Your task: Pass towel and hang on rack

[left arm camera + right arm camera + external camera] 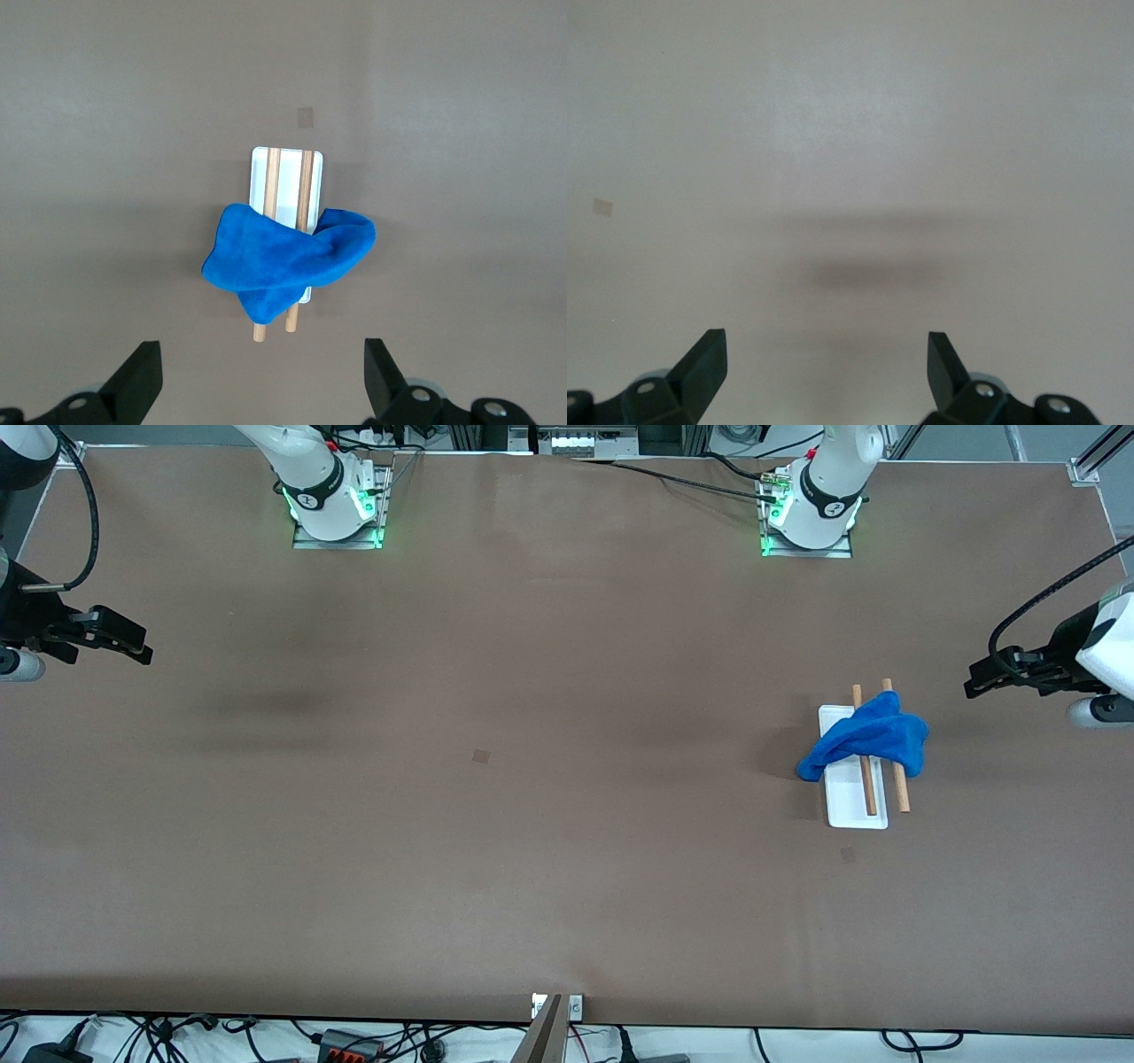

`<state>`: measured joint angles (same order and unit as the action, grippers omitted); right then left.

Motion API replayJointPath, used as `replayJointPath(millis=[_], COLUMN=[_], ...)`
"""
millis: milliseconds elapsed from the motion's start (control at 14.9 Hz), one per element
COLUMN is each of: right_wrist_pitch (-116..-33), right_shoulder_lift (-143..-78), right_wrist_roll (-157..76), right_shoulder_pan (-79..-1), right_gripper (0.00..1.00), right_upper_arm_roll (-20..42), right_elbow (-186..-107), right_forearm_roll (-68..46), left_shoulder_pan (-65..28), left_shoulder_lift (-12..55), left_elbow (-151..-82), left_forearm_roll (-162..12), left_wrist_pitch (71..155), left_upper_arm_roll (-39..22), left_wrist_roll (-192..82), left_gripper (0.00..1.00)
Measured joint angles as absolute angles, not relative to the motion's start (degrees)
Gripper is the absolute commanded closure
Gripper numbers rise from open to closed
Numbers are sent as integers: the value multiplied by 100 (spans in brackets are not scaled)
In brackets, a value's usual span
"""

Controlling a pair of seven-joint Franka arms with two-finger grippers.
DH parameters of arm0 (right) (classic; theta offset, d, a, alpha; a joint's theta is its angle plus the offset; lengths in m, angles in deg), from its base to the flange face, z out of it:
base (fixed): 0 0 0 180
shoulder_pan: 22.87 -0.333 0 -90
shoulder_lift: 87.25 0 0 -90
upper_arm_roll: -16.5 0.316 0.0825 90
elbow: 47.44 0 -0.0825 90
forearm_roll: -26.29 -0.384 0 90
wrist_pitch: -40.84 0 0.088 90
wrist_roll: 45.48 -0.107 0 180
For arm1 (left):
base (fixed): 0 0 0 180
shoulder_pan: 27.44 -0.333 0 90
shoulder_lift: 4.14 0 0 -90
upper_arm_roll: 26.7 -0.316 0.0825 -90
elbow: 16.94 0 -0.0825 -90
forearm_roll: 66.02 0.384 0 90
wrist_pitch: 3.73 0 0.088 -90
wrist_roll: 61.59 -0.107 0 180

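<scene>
The blue towel (870, 737) lies draped across both wooden rods of the rack (852, 808), toward the left arm's end of the table. It hangs over both sides and covers the rods' upper half. In the left wrist view the towel (283, 257) sits on the rack (285, 173) below the camera. My left gripper (974, 684) is open and empty, raised over the table's end beside the rack; its jaws stand wide apart (261, 372). My right gripper (142, 654) is open and empty over bare table at the right arm's end (826, 359).
Small dark square marks lie on the brown table (481, 756) and near the rack (848, 855). Cables run along the front edge (354, 1041).
</scene>
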<state>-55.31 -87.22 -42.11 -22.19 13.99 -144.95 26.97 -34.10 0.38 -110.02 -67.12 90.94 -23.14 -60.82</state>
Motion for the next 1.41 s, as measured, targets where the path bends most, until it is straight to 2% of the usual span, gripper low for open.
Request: replayJointPath(millis=[469,1408], right_wrist_pitch=[-5523,-5513], right_shoulder_lift=[-8722,-8722], right_wrist_roll=[-4211,-4211], right_shoulder_pan=[-2220,-2220], right_gripper=[0,0], right_upper_arm_roll=[1401,1403], right_elbow=[-14495,-14495], right_forearm_roll=[2697,2697], left_shoulder_pan=[-3233,-3215], left_shoulder_lift=[-193,-280], left_elbow=[-11031,-11034], left_forearm_roll=[-6713,-6739], left_wrist_pitch=[8496,8805], left_upper_arm_roll=[-2318,-2472], left_wrist_roll=[-6211,-6304], left_gripper=[0,0])
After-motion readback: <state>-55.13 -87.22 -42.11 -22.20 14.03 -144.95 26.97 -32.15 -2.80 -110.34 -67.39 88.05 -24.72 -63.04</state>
